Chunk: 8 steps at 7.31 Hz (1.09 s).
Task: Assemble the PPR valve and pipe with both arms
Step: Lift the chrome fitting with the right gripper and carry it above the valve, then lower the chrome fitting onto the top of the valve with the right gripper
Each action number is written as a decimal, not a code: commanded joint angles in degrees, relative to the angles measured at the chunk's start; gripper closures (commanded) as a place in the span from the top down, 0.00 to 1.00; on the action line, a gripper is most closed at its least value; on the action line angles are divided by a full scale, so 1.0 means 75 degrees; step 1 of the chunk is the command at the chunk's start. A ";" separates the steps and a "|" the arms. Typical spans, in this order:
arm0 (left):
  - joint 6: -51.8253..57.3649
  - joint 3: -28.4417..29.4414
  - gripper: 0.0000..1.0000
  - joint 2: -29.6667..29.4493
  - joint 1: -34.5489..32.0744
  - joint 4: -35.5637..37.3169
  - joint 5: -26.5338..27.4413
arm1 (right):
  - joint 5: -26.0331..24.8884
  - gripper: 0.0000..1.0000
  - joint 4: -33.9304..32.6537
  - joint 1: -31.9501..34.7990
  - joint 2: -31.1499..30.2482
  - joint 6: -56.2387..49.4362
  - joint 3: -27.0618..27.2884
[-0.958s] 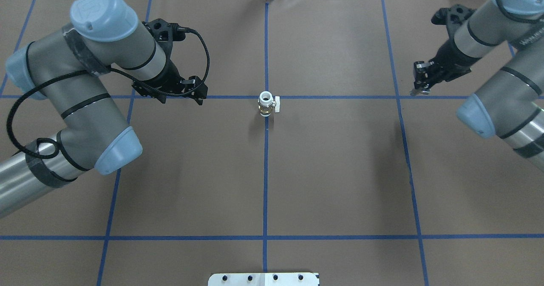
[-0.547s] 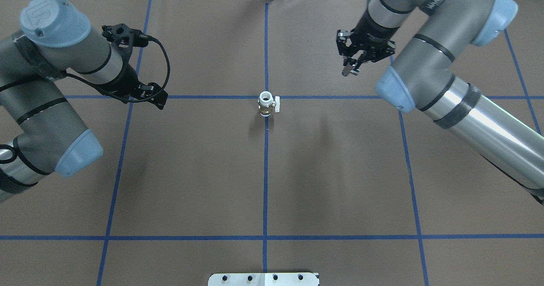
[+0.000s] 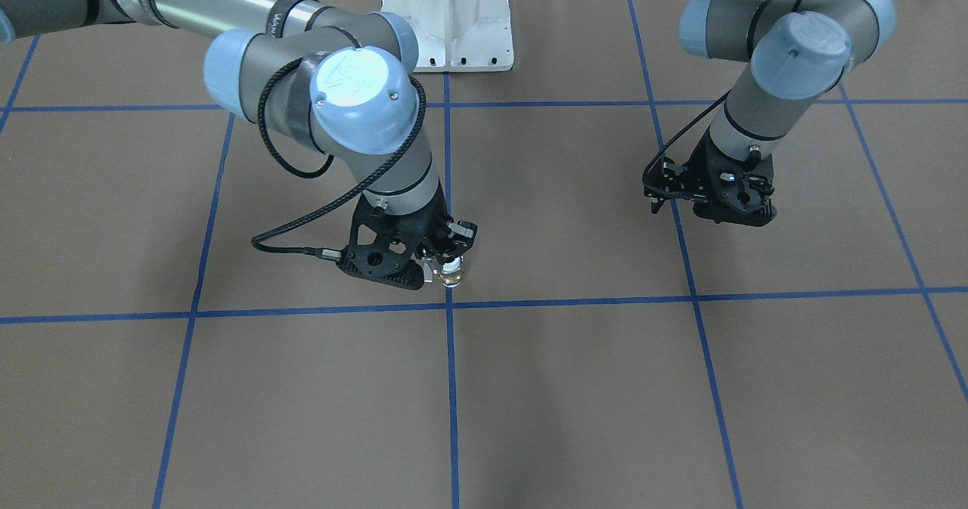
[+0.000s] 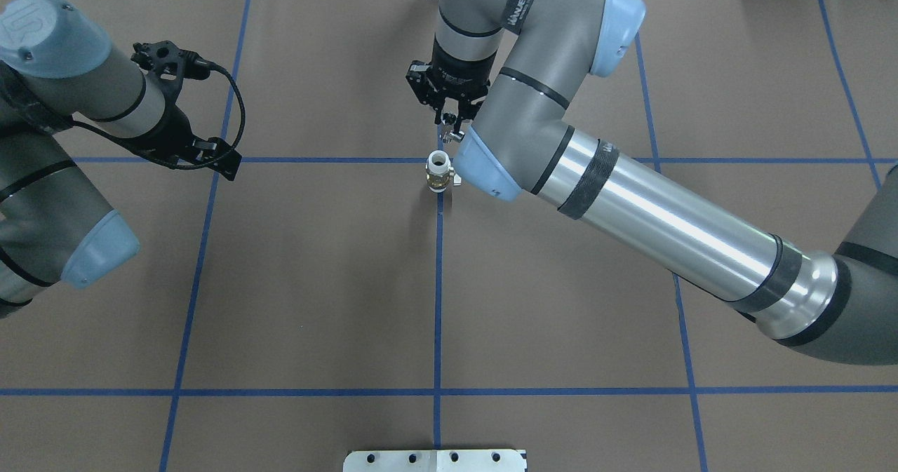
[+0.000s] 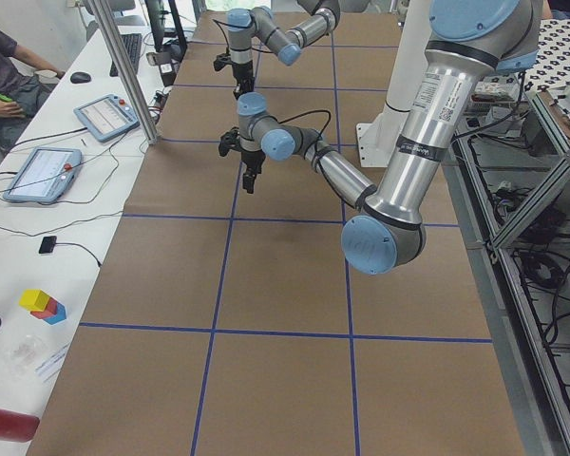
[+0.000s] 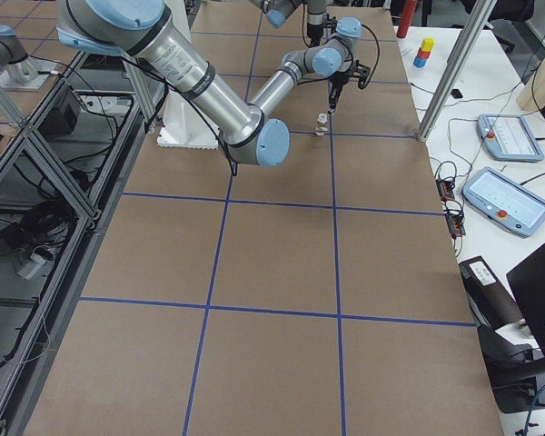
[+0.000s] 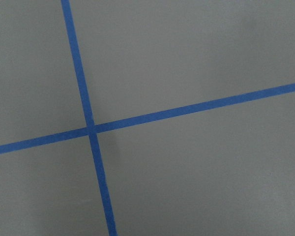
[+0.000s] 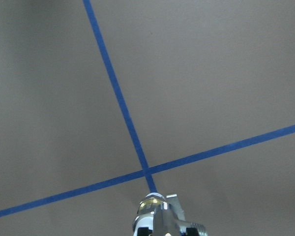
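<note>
The right gripper (image 4: 454, 127), pointing straight down, pinches the pipe (image 4: 457, 136), a tiny silver fitting, just above and beside the PPR valve (image 4: 438, 171). The valve stands upright at a blue tape crossing (image 8: 146, 171) with its white open end up, likely to receive the pipe. The left gripper (image 4: 219, 158) hovers well apart, seemingly spread and empty, so nothing braces the valve, and the right arm's blue joint cap (image 4: 487, 167) crowds its handle side.

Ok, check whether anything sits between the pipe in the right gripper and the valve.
Nothing visible does. The right gripper holds the pipe close above the valve, whose white open top is uncovered, with only bare table around it. The left gripper sits far off to the side.
</note>
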 commanded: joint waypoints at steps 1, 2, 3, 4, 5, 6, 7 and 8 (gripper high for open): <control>0.0010 0.0009 0.99 0.0002 -0.0012 0.0000 0.0000 | -0.0121 0.00 -0.0008 -0.0152 -0.0073 0.0043 0.0126; 0.0010 0.0009 0.99 0.0002 -0.0024 0.0000 0.0000 | -0.0132 0.00 -0.0008 -0.0164 -0.0061 0.0043 0.0115; 0.0010 -0.0014 0.99 0.0002 -0.0024 0.0000 0.0000 | -0.0132 0.00 -0.0008 -0.0176 -0.0061 0.0043 0.0103; 0.0010 -0.0014 0.99 0.0002 -0.0024 0.0011 0.0000 | -0.0144 0.00 -0.0008 -0.0257 -0.0084 0.0043 0.0092; 0.0010 -0.0014 0.99 0.0002 -0.0012 0.0000 0.0000 | -0.0144 0.00 -0.0008 -0.0304 -0.0073 0.0043 0.0092; 0.0010 -0.0014 0.99 0.0002 -0.0012 0.0000 0.0000 | -0.0156 0.00 -0.0008 -0.0328 -0.0073 0.0043 0.0080; 0.0010 -0.0014 0.99 0.0002 -0.0024 0.0000 0.0000 | -0.0156 0.00 -0.0008 -0.0328 -0.0085 0.0043 0.0068; 0.0010 -0.0014 0.99 0.0002 -0.0012 0.0000 0.0000 | -0.0156 0.00 -0.0008 -0.0328 -0.0096 0.0043 0.0068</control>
